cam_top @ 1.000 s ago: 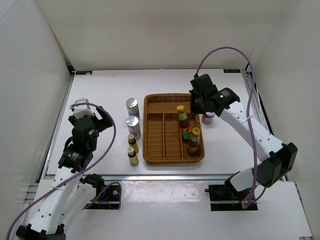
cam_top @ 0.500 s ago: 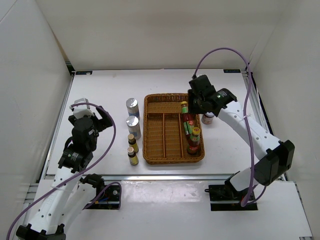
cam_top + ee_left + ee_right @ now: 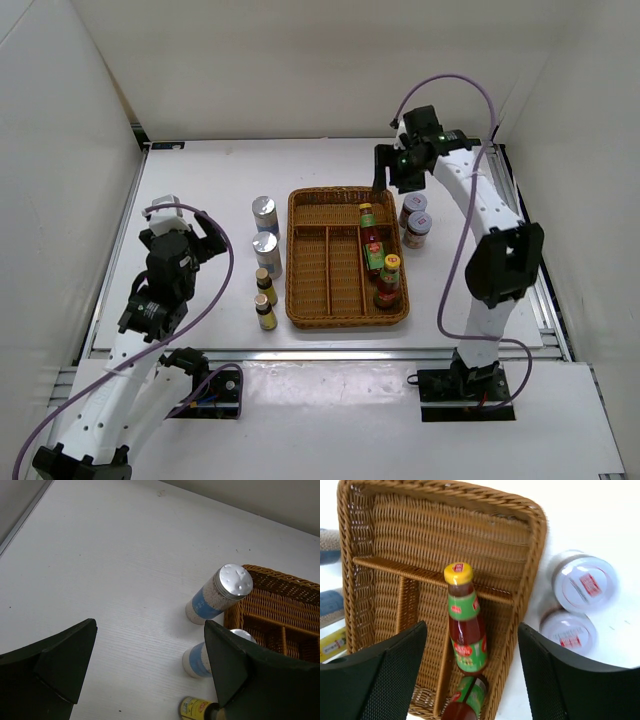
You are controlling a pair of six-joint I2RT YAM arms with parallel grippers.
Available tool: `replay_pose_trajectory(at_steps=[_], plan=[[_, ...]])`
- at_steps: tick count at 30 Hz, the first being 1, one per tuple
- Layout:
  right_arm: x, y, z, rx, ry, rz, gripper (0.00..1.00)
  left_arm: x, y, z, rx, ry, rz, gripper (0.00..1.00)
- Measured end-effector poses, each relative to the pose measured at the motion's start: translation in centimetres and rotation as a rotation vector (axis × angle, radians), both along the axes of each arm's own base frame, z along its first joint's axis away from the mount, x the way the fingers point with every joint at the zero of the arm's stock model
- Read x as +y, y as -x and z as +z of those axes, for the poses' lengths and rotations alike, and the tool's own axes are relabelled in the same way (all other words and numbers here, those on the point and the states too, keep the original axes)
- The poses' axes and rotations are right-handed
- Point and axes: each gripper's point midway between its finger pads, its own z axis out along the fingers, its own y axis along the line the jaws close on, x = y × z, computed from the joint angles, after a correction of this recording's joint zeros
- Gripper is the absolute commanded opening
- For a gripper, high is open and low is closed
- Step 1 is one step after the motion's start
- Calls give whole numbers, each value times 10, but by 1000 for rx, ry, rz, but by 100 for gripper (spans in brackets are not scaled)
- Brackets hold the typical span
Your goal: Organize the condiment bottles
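Note:
Two red yellow-capped sauce bottles are in the right compartment of the wicker tray (image 3: 300,262): one lies flat (image 3: 370,236) (image 3: 465,620), the other (image 3: 388,282) (image 3: 467,700) is nearer the front. My right gripper (image 3: 382,183) (image 3: 470,630) hovers open above the lying bottle and touches nothing. Two pale-lidded jars (image 3: 414,205) (image 3: 416,232) (image 3: 582,582) stand right of the tray. Left of the tray stand two silver-topped shakers (image 3: 264,213) (image 3: 267,253) (image 3: 220,595) and two tiny yellow-labelled bottles (image 3: 265,285) (image 3: 265,312) (image 3: 195,709). My left gripper (image 3: 205,238) (image 3: 150,630) is open, left of the shakers and holding nothing.
The tray's back section (image 3: 440,535) and its two left compartments (image 3: 325,270) hold nothing. White walls close the table at the back and sides. A purple cable loops above each arm.
My right gripper opened while empty; a sauce bottle lies in the tray's right compartment. The arm sank a little and drew back toward the far right. The left arm stayed still.

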Motion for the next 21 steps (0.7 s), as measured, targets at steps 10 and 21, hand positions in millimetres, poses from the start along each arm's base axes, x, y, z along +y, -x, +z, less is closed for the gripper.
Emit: replay_pose_trajectory(at_steps=[10, 21], plan=[[32, 6, -68, 239, -91, 101, 78, -1, 0, -1, 2, 0, -3, 99], [44, 11, -108, 337, -82, 121, 73, -1, -1, -5, 6, -1, -3, 99]])
